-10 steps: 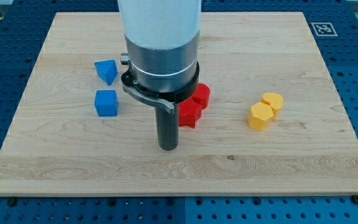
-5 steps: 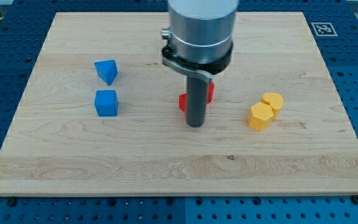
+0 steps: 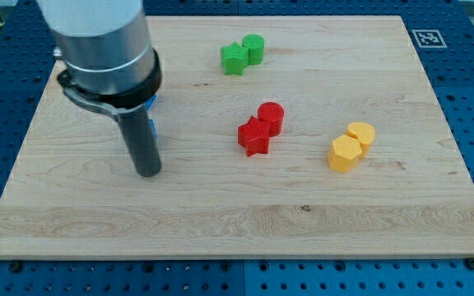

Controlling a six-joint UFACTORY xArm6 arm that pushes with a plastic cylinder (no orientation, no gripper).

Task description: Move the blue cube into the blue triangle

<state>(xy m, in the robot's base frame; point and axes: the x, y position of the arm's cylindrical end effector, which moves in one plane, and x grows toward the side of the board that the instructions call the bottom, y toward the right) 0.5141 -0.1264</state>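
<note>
My tip point(image 3: 147, 172) holds nothing, resting at the board's point(image 3: 220, 222) left. Only parts of two blue blocks show behind my upright rod; shapes unclear. Red blocks point(image 3: 260, 130), green blocks point(image 3: 242, 54) and yellow blocks point(image 3: 351, 146) lie rightward.

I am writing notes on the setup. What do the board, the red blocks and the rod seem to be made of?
The board looks like light, unvarnished wood: grain lines and a small knot show. The red blocks look like matte plastic, with even colour and no grain, though I cannot be sure. The rod ending in my tip looks like dark, smooth metal or plastic with a dull sheen.
</note>
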